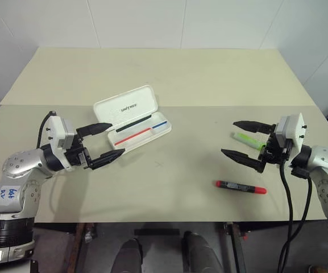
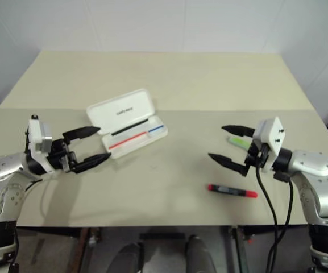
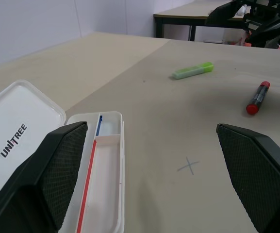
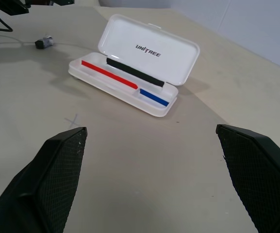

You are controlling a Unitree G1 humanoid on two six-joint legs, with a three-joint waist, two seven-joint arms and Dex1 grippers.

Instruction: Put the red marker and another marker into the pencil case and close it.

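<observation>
White pencil case (image 1: 131, 108); light green marker (image 1: 248, 139).

On the beige desk (image 1: 169, 74) the white pencil case (image 1: 132, 118) lies open left of centre, lid tilted back, with red, blue and black stripes inside. The left gripper (image 1: 108, 139) hovers just beside its near-left end, jaws wide apart. At right, the right gripper (image 1: 240, 139) is spread empty in front of the green marker (image 1: 248, 140). The red marker (image 1: 240, 186) lies nearer, apart from both.

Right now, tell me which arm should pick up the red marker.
Right. The red marker lies on the table just in front of the open right gripper, with the green marker beside it. The left gripper, also open, is by the case, far across.
</observation>
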